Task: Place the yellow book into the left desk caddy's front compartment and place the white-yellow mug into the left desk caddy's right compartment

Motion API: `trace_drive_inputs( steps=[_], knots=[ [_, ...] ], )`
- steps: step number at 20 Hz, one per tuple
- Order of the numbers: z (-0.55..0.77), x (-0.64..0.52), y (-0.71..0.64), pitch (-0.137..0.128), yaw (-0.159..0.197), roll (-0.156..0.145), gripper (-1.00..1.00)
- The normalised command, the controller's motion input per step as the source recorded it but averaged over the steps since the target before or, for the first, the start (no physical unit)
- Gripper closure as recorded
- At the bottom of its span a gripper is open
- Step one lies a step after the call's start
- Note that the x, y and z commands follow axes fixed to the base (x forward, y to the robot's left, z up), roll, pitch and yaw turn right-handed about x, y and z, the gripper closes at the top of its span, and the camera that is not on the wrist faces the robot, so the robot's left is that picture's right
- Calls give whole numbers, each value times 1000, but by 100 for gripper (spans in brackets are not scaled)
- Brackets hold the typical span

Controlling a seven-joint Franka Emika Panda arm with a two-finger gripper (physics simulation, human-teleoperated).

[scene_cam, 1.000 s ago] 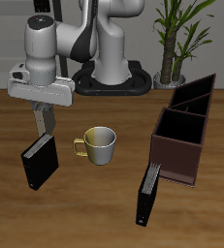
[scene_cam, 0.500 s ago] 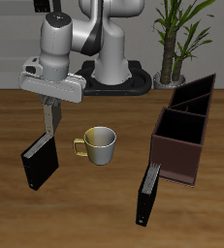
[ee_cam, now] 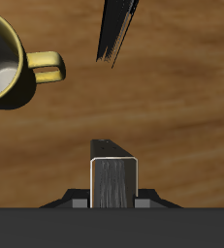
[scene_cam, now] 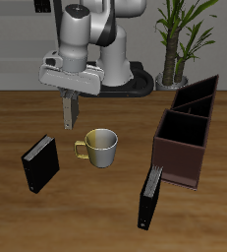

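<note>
The gripper [scene_cam: 68, 98] has risen and swung away from the black book [scene_cam: 40, 164] near the table's front edge, toward the table's middle; its jaws are clamped on the yellow book [scene_cam: 68, 116], which hangs upright beneath it, clear of the tabletop; the wrist view shows the same grey slab with pale edges held end-on; the white-yellow mug [scene_cam: 101, 146] has not moved, standing upright just beside and below the carried book; the desk caddy [scene_cam: 179, 162] stands well apart across the table, a second black book [scene_cam: 149, 197] leaning on its front wall; so the pick looks done and transport is under way, with the mug untouched and both placements yet to be made.
</note>
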Motion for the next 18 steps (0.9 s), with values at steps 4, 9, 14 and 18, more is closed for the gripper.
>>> trace_drive_inputs(
  steps=[4,9,14,18],
  knots=[
    [96,-253,444,-23,-35,15,100],
    [158,-204,554,-26,-44,37,100],
    [136,-177,429,-41,-72,-29,100],
    [182,-154,471,-37,-79,-2,100]
  ],
)
